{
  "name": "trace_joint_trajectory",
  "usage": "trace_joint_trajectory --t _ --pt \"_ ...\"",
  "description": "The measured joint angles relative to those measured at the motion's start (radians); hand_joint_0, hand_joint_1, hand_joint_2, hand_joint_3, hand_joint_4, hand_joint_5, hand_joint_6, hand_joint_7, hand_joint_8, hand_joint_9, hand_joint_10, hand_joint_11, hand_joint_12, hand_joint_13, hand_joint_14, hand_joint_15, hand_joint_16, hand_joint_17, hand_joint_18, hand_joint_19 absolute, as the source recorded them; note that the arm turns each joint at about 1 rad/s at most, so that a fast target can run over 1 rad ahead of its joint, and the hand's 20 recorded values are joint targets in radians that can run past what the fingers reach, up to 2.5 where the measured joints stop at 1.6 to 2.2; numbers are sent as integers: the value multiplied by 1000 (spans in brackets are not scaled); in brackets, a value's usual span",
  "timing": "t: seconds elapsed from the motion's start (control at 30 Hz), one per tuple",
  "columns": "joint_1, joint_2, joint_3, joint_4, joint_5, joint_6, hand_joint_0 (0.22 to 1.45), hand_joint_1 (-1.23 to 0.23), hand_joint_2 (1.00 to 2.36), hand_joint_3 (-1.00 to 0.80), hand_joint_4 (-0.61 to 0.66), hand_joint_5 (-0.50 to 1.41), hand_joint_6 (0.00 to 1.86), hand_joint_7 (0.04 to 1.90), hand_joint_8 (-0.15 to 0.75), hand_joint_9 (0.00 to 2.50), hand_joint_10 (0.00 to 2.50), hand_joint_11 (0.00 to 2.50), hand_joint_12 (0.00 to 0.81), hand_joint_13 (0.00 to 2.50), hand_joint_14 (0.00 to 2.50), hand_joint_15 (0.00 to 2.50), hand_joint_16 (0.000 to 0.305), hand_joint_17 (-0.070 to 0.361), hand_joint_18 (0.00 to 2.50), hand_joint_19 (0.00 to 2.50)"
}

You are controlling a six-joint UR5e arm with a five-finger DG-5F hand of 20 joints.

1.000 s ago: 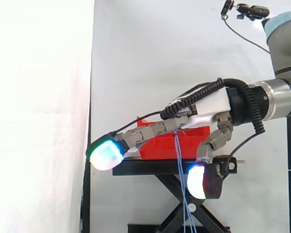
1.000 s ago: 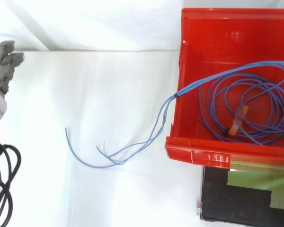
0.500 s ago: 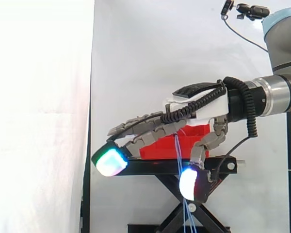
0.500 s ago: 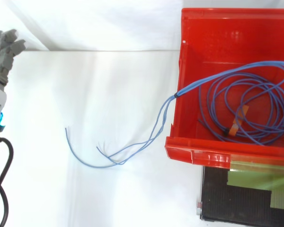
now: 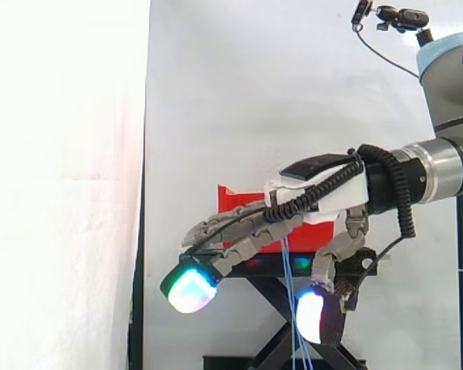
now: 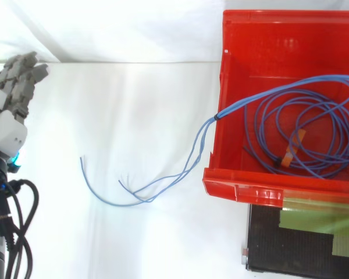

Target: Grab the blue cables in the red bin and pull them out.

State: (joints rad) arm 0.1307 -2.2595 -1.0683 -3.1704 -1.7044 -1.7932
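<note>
- Blue cables (image 6: 216,117): coiled in red bin (image 6: 279,46), loose ends trailing over its left wall.
- Hand (image 6: 9,125): fingers extended, holding nothing; well apart from red bin.

Black stand (image 6: 291,250) before the white curtain, crossed scissor legs (image 5: 266,302) beneath its flat top, red bin (image 6: 238,187) seated upright directly on that top, greenish patch (image 6: 314,224) on the exposed surface beside the bin.

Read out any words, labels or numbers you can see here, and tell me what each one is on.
None can be read: no legible print on the red bin, on the orange tape around the blue cables, or on the hand.
</note>
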Motion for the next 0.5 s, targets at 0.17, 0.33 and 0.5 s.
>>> trace_joint_trajectory --t 0.17,0.33,0.5 --pt "0 0 -63 108 -3 9 811 -802 1000 -1000 215 296 5 176 229 106 2 116 322 0 8 329 45 102 0 508" --pt "-3 0 -81 170 -4 11 811 -802 1000 -1000 216 297 5 175 229 107 3 116 322 0 8 329 45 101 0 512" --pt "-8 0 -76 190 -4 10 810 -802 1000 -1000 216 296 5 175 229 107 3 111 323 0 8 330 45 101 0 512"
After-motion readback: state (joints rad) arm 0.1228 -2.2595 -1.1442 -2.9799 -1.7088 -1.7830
